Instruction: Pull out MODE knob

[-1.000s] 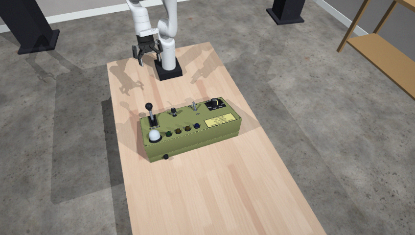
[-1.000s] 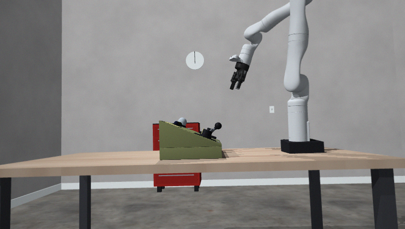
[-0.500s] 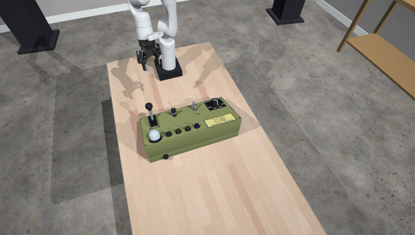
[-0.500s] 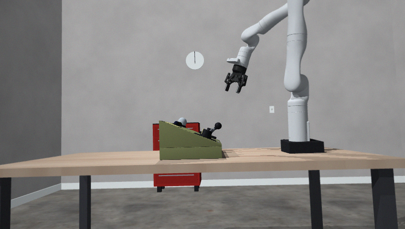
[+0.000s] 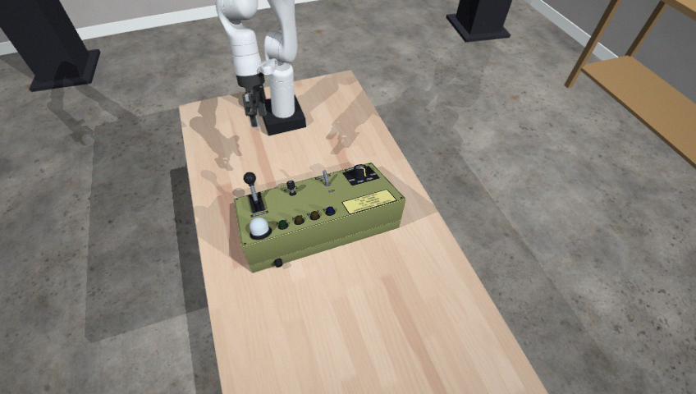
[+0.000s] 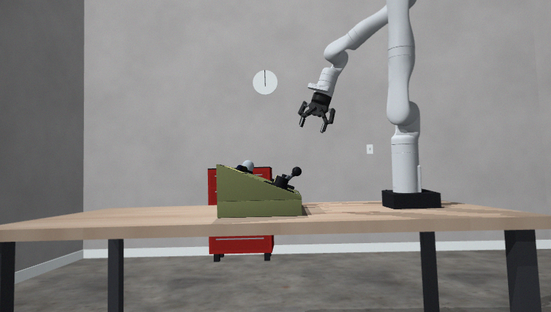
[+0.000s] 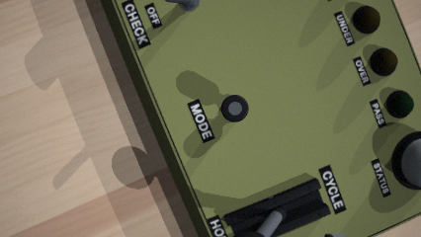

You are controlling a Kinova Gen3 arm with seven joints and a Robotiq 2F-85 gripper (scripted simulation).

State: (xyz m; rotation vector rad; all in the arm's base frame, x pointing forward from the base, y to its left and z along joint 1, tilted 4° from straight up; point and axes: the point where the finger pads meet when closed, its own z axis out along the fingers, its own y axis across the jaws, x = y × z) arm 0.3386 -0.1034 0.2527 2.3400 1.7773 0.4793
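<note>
The olive console (image 5: 319,214) sits across the middle of the wooden table. Its small black MODE knob (image 5: 291,186) stands on the sloped panel between the CYCLE lever (image 5: 253,187) and the CHECK toggle (image 5: 325,179). In the wrist view the MODE knob (image 7: 234,108) lies near the centre, beside its label. My gripper (image 6: 316,120) is open and empty, high in the air above the table between the console (image 6: 258,192) and the arm's base. It also shows in the overhead view (image 5: 254,109). The fingers do not show in the wrist view.
On the panel are a white STATUS dome (image 5: 258,227), a row of round lamps (image 5: 305,216), a rotary selector (image 5: 360,173) and a yellow plate (image 5: 368,201). A small black knob (image 5: 277,263) sits on the console's front face. The arm's base (image 5: 284,119) stands at the table's far end.
</note>
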